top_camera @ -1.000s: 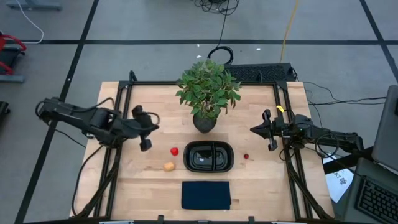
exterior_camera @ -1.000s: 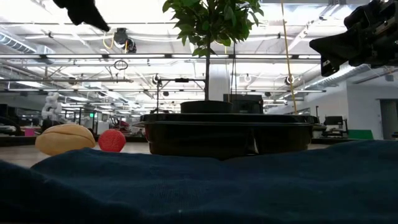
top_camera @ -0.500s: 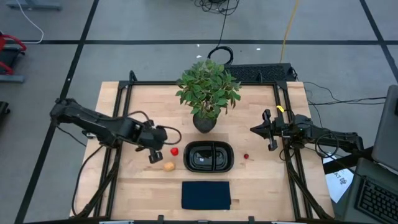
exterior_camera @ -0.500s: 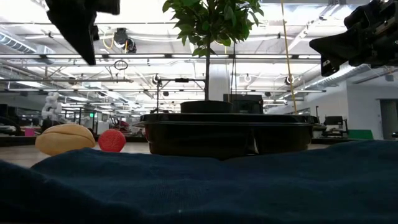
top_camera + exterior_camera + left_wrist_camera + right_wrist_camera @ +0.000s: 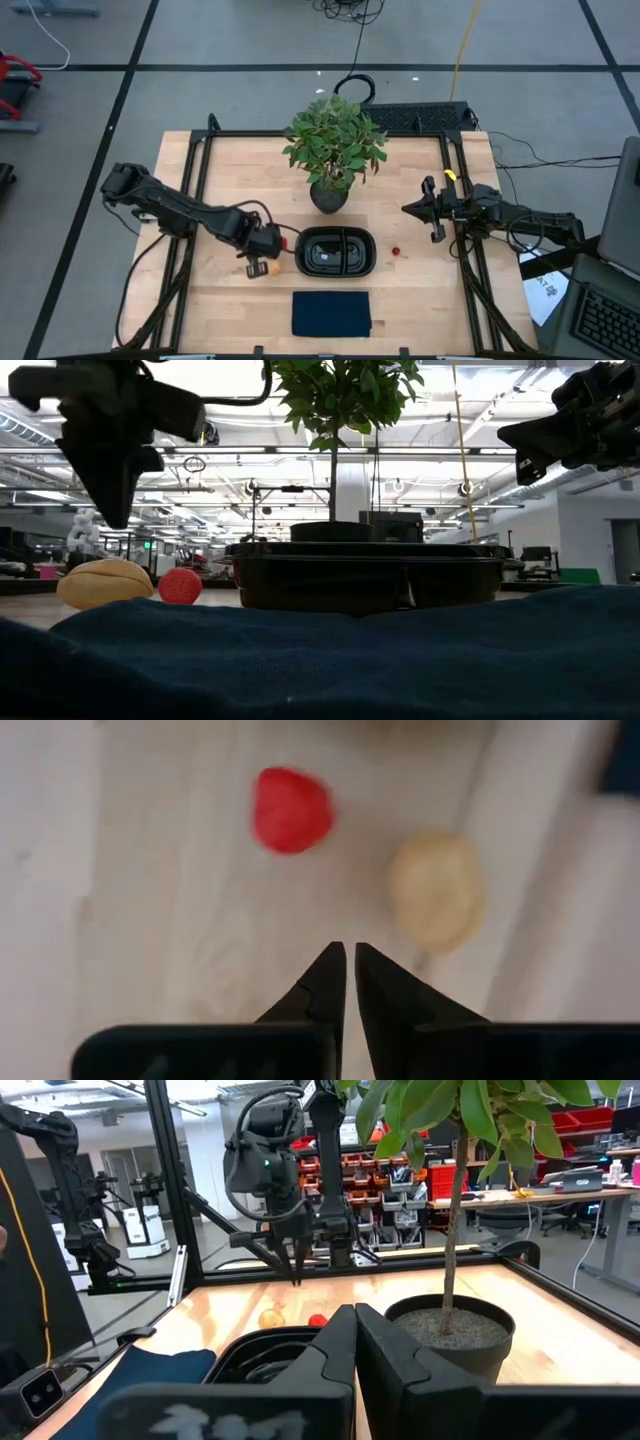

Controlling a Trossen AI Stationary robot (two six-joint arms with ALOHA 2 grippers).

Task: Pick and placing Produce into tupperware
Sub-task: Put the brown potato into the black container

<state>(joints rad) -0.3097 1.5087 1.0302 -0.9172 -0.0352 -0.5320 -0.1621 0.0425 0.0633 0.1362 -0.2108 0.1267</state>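
The produce lies on the wooden table. A red strawberry-like piece (image 5: 290,810) and a yellow-orange piece (image 5: 435,890) sit just left of the tupperware (image 5: 335,252), a black oval two-compartment container. A small dark red berry (image 5: 396,251) rests to its right. My left gripper (image 5: 348,952) points straight down, shut, hovering above the bare wood between the strawberry (image 5: 283,241) and the yellow piece (image 5: 274,267) and touching neither. My right gripper (image 5: 355,1315) waits shut at the table's right side (image 5: 432,215), pointing level toward the middle.
A potted green plant (image 5: 333,150) stands just behind the tupperware. A dark blue cloth (image 5: 331,313) lies flat in front of it, near the front edge. Black frame rails (image 5: 195,200) run along the table's sides. Bare wood shows left of the produce.
My left gripper has swung from the table's left side toward the tupperware and the near edge while coming down. It has tipped from slanting to pointing straight down, and now hangs low over the strawberry and the yellow piece. The produce has not moved.
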